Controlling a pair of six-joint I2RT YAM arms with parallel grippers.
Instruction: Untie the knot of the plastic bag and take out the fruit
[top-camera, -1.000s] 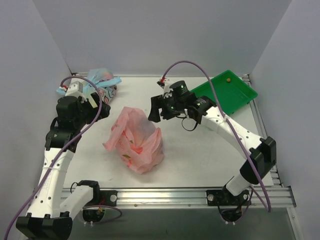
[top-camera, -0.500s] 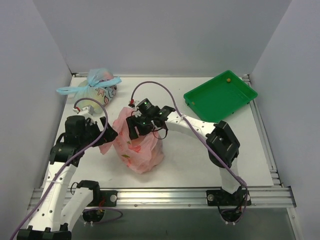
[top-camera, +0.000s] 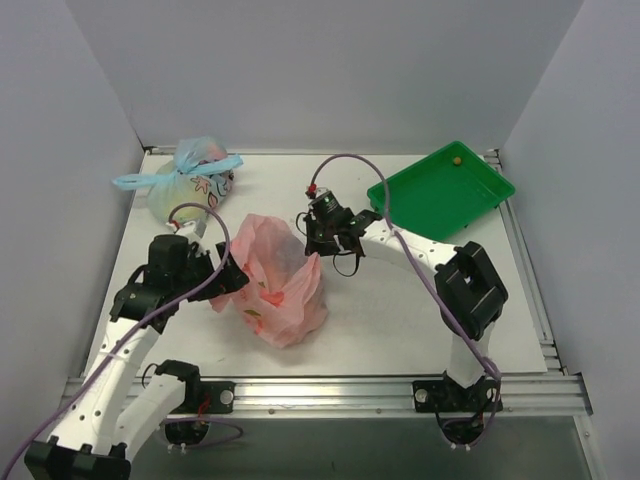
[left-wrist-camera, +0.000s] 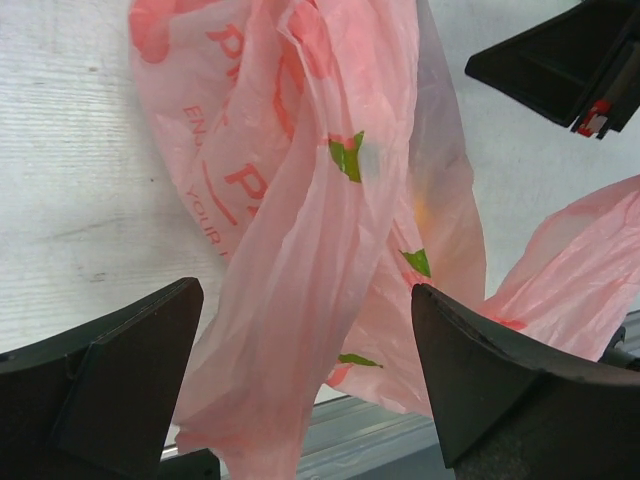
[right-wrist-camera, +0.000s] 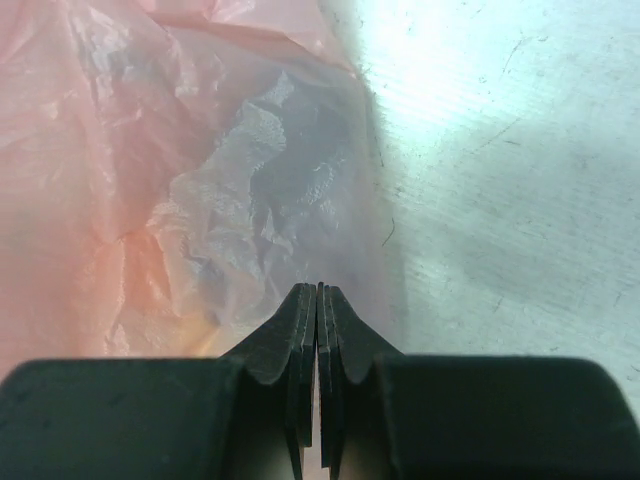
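the pink plastic bag lies crumpled on the white table, a little toward 7 o'clock from the table's middle in the top view. the left gripper is at the bag's 9 o'clock side with its jaws spread wide; in the left wrist view its two dark fingers stand on either side of a hanging fold of pink film without pinching it. the right gripper is at the bag's 1 o'clock edge, its jaws pressed flat together right at the crinkled plastic; whether a bit of film is caught between them cannot be told. the knot cannot be made out, and the fruit inside shows only as a faint yellow-orange glow through the film. a second bag with a light-blue tie sits at 10 o'clock, well apart, and a green tray lies at 2 o'clock.
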